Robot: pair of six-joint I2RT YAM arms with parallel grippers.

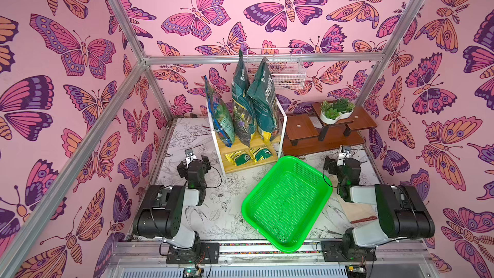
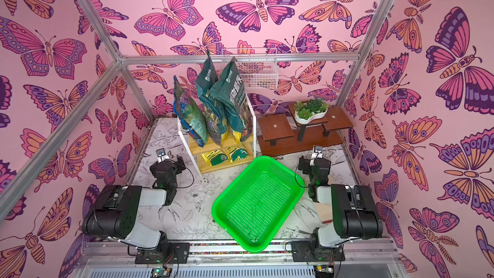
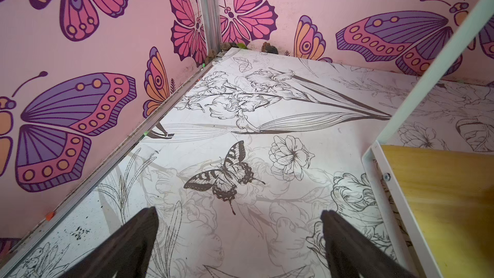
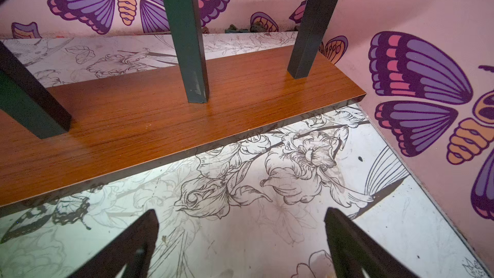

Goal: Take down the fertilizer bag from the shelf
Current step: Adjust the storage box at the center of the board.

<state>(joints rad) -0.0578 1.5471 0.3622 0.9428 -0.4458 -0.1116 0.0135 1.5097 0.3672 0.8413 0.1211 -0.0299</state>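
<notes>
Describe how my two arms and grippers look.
Both arms match: the left arm and right arm have bulky black joint housings, light grey links and thin black cables looping at the wrists, each with a small green light. The left gripper and right gripper have dark, tapering fingers.

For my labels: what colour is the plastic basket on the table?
Bright green basket, clearest in a top view.
</notes>
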